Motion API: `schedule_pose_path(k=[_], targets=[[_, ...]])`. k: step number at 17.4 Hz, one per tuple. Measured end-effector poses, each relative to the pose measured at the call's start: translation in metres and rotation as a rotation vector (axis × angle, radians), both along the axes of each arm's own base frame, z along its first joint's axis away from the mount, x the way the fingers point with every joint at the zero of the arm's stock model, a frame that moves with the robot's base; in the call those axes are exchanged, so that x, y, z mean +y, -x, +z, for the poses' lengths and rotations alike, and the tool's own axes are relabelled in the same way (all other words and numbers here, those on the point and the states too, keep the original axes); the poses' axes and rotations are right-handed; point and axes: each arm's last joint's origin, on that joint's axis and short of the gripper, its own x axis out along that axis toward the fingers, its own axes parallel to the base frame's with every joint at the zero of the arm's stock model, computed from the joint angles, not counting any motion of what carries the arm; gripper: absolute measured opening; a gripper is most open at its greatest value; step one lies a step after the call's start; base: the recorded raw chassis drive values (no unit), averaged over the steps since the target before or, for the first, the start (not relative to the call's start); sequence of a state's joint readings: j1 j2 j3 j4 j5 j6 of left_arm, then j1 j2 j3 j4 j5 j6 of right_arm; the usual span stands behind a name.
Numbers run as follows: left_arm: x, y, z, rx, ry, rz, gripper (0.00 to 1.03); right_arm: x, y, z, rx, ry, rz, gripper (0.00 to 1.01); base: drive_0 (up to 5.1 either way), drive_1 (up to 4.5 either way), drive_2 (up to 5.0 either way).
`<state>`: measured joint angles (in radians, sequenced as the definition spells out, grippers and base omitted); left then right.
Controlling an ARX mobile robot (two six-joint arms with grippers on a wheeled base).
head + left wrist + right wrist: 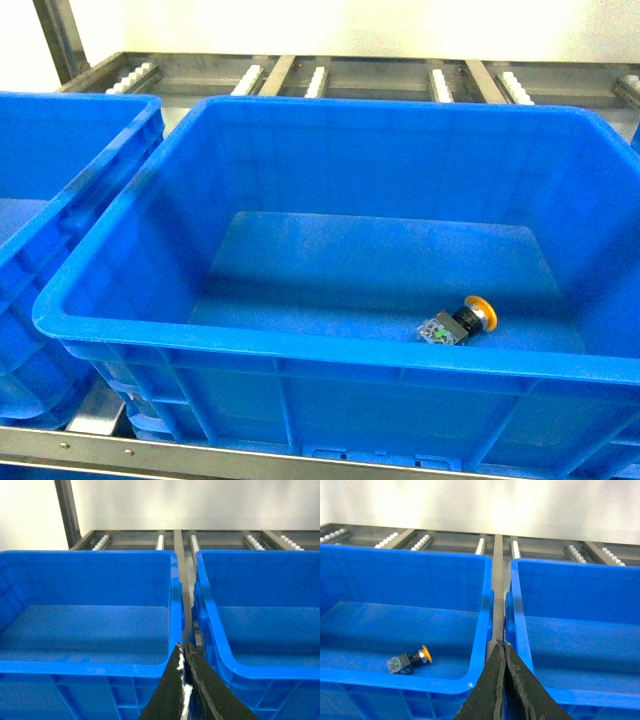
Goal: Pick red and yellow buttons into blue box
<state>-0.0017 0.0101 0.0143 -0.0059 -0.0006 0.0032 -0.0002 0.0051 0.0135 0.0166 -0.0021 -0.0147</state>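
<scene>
The blue box (300, 345) fills the middle of the head view. The yellow button (460, 322) lies on its side on the box floor near the front right, and the right wrist view also shows the yellow button (410, 661) inside the box (395, 672). The red button is out of view. My left gripper (183, 647) is shut, with white fluff between its pads, and hangs in front of the gap between two crates. My right gripper (501, 644) is shut on nothing, in front of the gap to the box's right. Neither gripper shows in the head view.
A second blue crate (60, 200) stands close on the left, and another blue crate (570, 695) stands close on the right. Behind them runs a metal roller rack (320, 75). A metal rail (200, 455) edges the front.
</scene>
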Motion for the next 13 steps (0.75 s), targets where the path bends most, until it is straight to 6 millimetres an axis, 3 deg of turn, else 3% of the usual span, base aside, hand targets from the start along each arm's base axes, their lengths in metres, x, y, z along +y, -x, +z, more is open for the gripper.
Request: schedule_pose_path(k=[1, 2, 7, 11, 13], targets=[[-0.0001, 0.0, 0.0002, -0.002, 0.0, -0.002, 0.02, 0.0, 0.0001, -0.0009, 0.012, 0.0, -0.001, 0.02, 0.0, 0.0, 0.0], [0.0, 0.0, 0.0003, -0.003, 0.001, -0.001, 0.04, 0.0, -0.0001, -0.0033, 0.029, 0.0, -0.001, 0.08, 0.0, 0.0, 0.0], [0.0, 0.0, 0.0002, -0.002, 0.0, 0.0, 0.62, 0.0, -0.0001, -0.0026, 0.021, 0.0, -0.001, 0.66, 0.0, 0.0, 0.0], [0.0, 0.0, 0.0002, -0.002, 0.0, 0.0, 0.99, 0.0, -0.0001, -0.0026, 0.021, -0.001, -0.001, 1.0, 0.0, 0.0, 0.0], [0.0, 0.0, 0.0002, -0.002, 0.0, 0.0, 0.98, 0.0, -0.0001, -0.0026, 0.021, 0.0, -0.001, 0.98, 0.0, 0.0, 0.0]])
